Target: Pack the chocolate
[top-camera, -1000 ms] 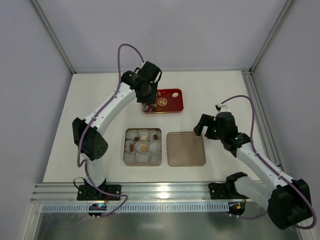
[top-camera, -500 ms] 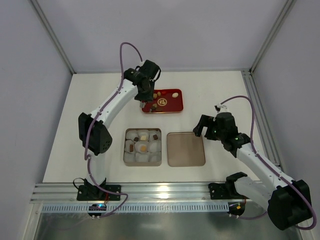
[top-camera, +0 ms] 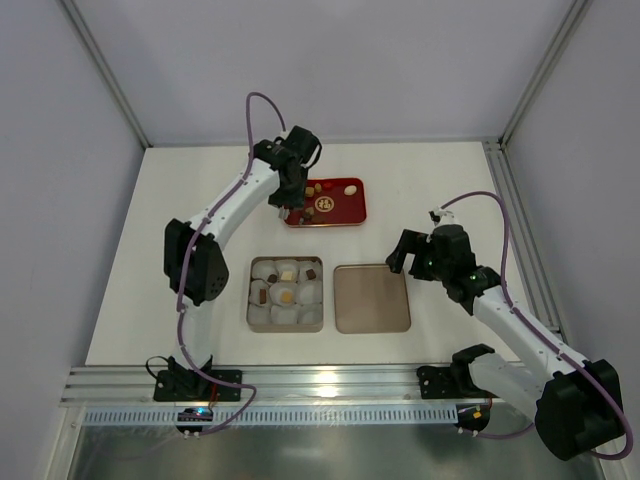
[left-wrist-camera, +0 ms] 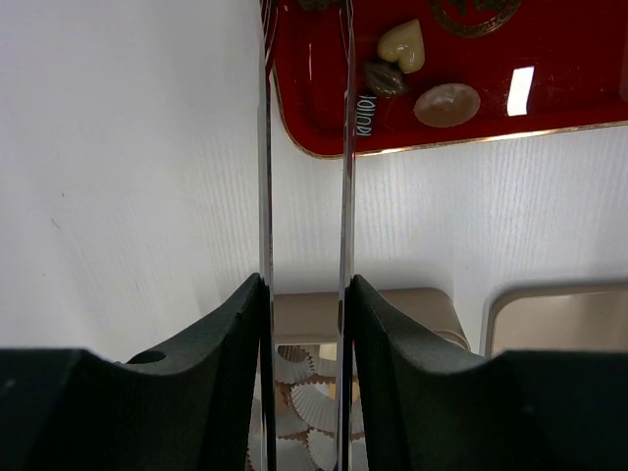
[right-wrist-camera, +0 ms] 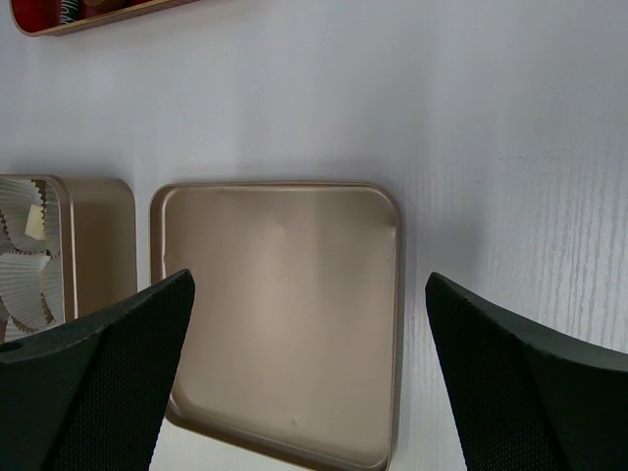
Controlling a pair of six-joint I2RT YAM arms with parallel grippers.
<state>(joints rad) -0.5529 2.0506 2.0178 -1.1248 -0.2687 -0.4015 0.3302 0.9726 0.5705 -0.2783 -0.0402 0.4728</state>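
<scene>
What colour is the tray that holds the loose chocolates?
The tray is red with a gold rim; the left wrist view shows it best.

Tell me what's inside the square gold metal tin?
White crinkled paper cups fill the square gold metal tin. A few cups hold small chocolates, dark brown, tan and cream; the near row looks empty. The cups cover the tin's floor, so it cannot be seen.

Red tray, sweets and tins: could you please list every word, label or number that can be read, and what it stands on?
No text can be read.
Red tray: gold emblem, cut off and blurred, unreadable.
Dark sweet on the tray: white marks, too blurred to read.
Tin and lid: no markings show.
</scene>
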